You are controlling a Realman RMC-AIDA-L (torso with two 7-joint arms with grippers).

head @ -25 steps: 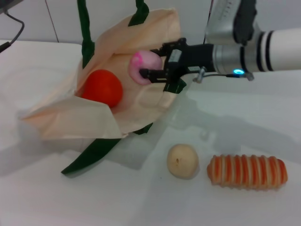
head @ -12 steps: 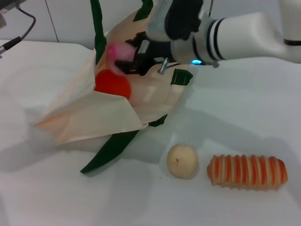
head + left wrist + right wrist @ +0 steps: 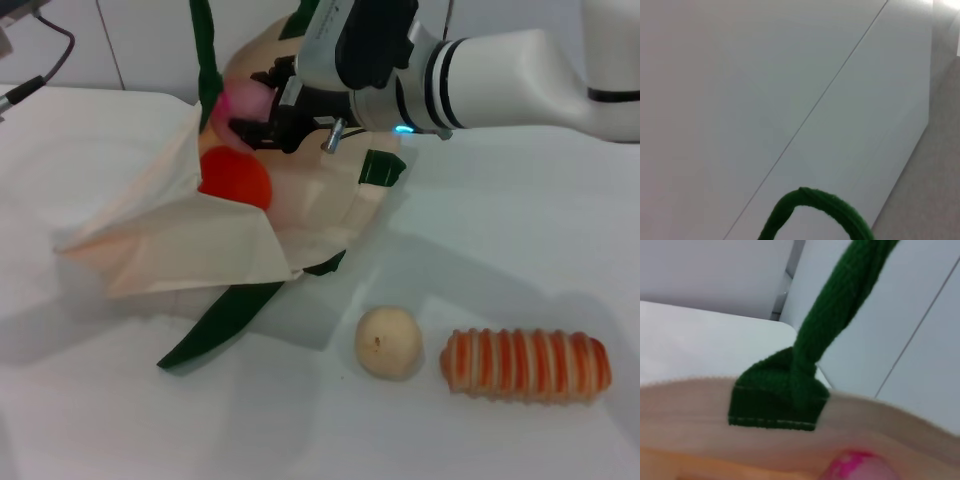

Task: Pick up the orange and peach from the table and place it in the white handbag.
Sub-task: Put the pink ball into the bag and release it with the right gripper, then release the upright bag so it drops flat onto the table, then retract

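Right pincer, clamped on the small pale pink peach, should release low inside the cream cloth handbag, at 12 o'clock of the glossy orange.

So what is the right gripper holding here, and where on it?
The right gripper holds the peach by its sides, inside the white handbag opening.
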